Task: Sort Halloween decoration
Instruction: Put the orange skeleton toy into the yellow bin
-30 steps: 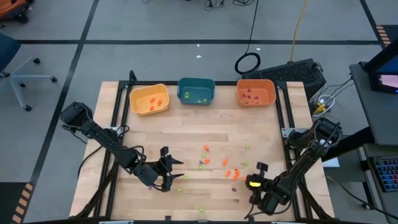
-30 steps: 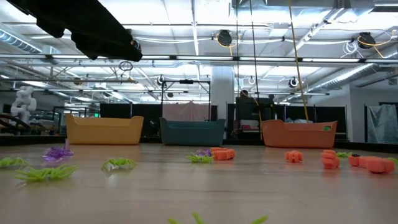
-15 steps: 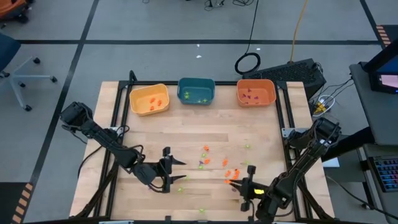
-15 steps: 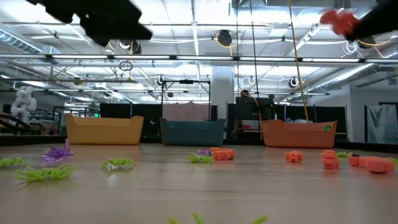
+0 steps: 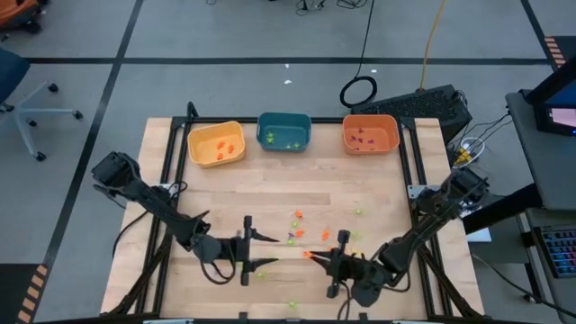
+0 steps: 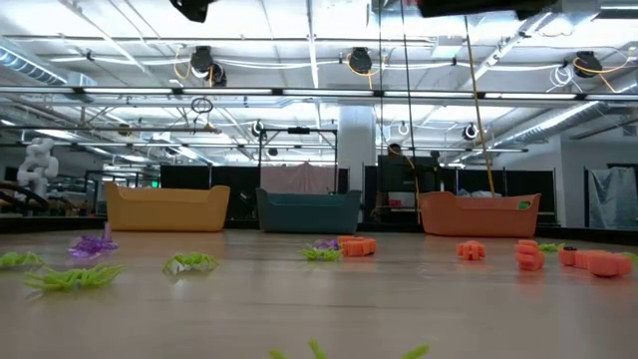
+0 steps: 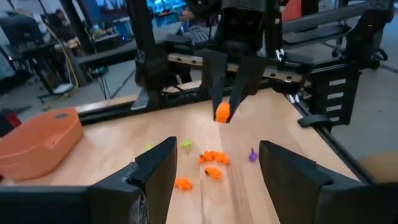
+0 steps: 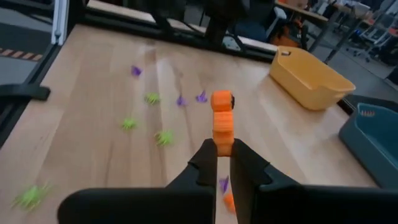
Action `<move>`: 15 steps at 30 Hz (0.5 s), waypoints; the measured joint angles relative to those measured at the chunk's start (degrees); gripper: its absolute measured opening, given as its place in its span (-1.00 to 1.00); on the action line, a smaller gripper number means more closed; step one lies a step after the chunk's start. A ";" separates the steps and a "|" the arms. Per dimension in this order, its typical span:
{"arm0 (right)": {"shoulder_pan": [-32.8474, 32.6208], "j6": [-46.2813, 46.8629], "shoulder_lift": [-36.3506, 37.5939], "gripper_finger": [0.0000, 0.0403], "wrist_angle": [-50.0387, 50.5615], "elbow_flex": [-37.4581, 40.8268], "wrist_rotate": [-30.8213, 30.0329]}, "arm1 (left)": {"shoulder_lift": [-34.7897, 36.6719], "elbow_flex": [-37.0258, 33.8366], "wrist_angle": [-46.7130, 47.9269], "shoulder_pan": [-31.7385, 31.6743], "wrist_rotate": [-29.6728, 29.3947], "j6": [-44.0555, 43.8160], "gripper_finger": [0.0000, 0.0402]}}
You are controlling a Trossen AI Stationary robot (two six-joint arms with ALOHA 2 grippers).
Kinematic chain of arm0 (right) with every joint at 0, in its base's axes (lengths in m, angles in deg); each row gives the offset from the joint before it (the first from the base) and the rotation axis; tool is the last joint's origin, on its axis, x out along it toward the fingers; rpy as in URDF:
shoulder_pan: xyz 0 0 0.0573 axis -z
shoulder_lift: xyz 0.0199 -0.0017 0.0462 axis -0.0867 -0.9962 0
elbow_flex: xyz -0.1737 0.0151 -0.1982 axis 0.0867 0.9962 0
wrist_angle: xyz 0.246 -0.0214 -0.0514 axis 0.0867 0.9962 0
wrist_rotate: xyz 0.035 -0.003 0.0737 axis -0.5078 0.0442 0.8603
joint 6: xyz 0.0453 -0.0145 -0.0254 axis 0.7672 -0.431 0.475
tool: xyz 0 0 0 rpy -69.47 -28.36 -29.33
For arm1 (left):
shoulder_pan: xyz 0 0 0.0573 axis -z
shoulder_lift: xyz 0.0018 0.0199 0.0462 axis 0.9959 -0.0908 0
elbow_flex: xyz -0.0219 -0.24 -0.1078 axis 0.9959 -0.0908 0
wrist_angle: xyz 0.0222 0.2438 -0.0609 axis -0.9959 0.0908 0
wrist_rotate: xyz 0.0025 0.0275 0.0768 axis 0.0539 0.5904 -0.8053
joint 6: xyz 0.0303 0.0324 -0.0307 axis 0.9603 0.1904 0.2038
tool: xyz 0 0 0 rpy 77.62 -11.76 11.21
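Wooden table (image 5: 225, 193) carries scattered Halloween trinkets (image 5: 297, 225) around its middle and right. One orange trinket (image 8: 221, 118) is pinched between the right gripper's (image 5: 315, 256) closed fingertips, raised above the tabletop near the middle of the table's front half. Facing it, the left gripper (image 5: 261, 249) hangs with fingers spread wide, holding nothing. Along the far edge stand the yellow bin (image 5: 216, 144), teal bin (image 5: 284, 131) and orange bin (image 5: 370, 134), each containing a few trinkets.
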 joint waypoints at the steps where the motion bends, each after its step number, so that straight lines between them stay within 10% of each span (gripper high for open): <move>1: 0.69 -1.24 0.00 -0.98 -1.18 0.00 0.74 | -0.68 0.00 -1.12 -0.18 0.01 0.98 0.13; 15: 7.80 -11.76 -0.07 -0.98 -11.87 0.00 9.81 | -6.61 0.09 -12.70 -4.88 6.23 2.27 0.13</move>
